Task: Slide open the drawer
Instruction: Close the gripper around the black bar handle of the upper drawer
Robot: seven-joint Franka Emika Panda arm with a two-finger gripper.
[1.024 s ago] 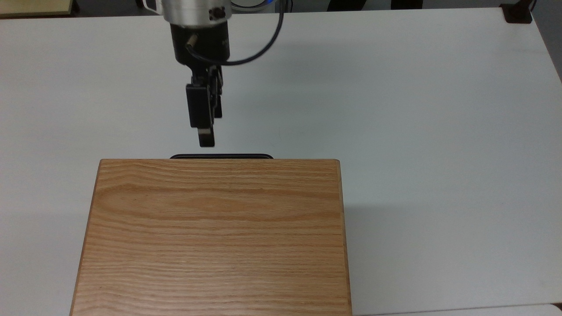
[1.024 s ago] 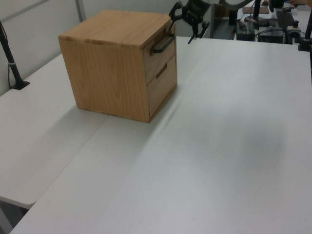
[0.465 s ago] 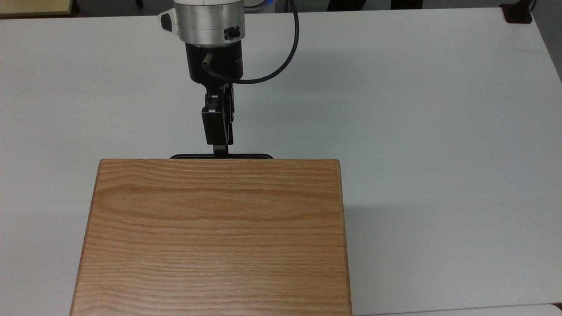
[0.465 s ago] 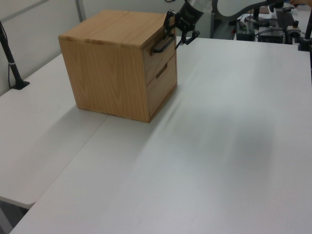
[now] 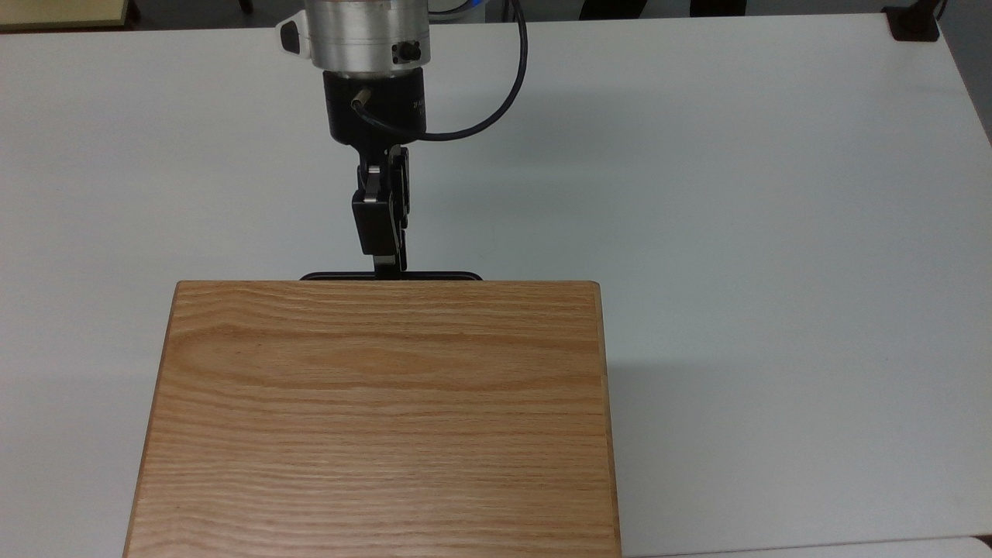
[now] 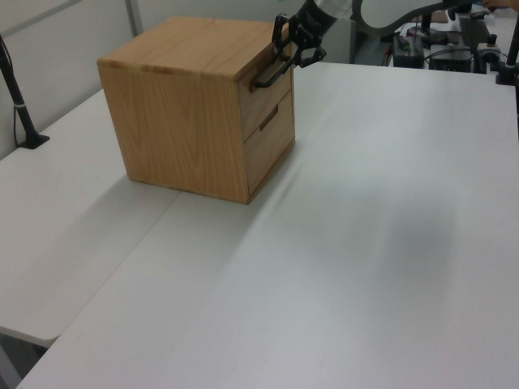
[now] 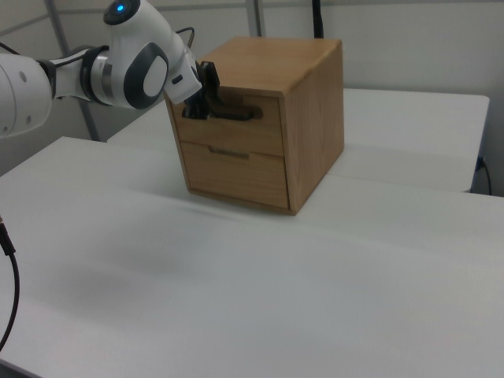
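Gripper (image 5: 387, 267) is right on the bar, at the top edge of the cabinet's front, and from these angles I can't say whether it has clamped on the bar or only sits around it.

Quick look round, big to small. White table (image 5: 775, 232), wide and flat. On it stands the oak cabinet (image 5: 380, 418), with its front facing the arm. Top drawer (image 7: 236, 134) is fully in, its panel flush with the cabinet front, and a second drawer (image 7: 236, 173) sits below it. Then the handle (image 5: 434, 276), a thin black bar, with the gripper meeting it close to the middle, just a shade toward the top view's left.

So the step in hand looks like securing the handle and starting the pull; nothing has slid yet. To do it well:

- Get a firm hold on the bar before any pull. It's thin and could slip.
- Pull straight out, square to the front and level with the table. Any sideways or upward drag may jam the drawer.
- Go gently. The cabinet stands loose on the table, so a jerk could drag the whole box along instead of sliding the drawer out.
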